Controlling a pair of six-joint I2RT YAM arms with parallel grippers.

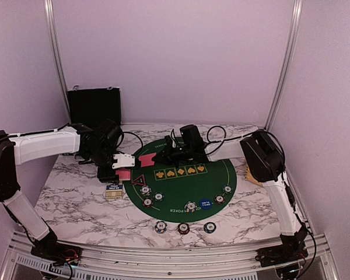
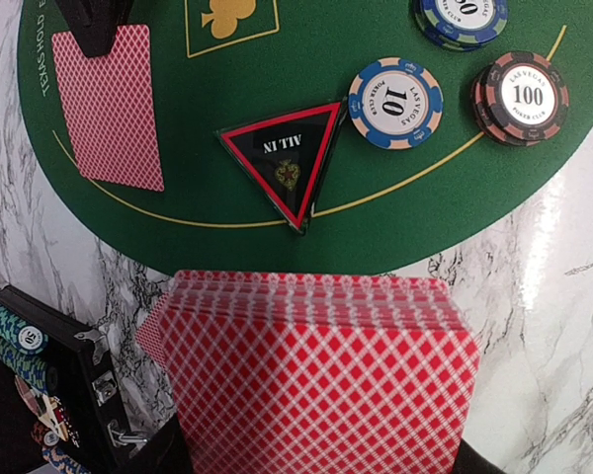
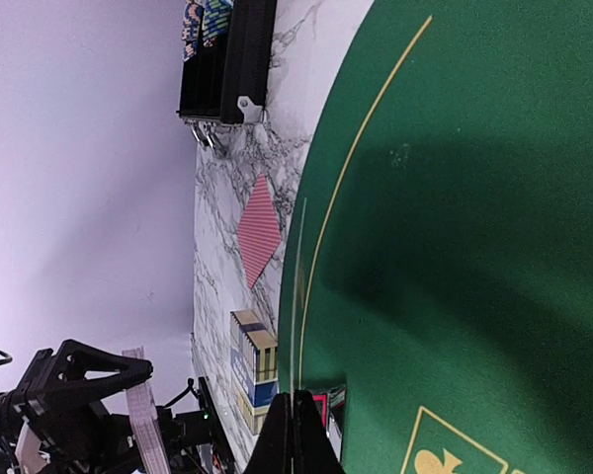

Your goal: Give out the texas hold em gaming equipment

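Observation:
My left gripper (image 1: 124, 163) is shut on a deck of red-backed playing cards (image 2: 316, 375), held over the marble at the mat's left edge; the deck hides its fingers. My right gripper (image 3: 295, 397) is shut on a single red-backed card (image 2: 109, 104), held flat just over the green mat (image 1: 184, 181). The red-rimmed black triangle (image 2: 287, 163) lies beside that card. A blue 10 chip (image 2: 395, 102) and a 100 chip (image 2: 522, 97) lie in front of it. More chips and a blue button disc (image 1: 205, 203) ring the mat's near edge.
An open black chip case (image 2: 30, 385) and a card box (image 1: 113, 191) sit left of the mat. Three chips (image 1: 183, 228) lie on the marble in front. The chip case's raised lid stands at the back. A tan wooden object (image 1: 252, 175) lies at the right.

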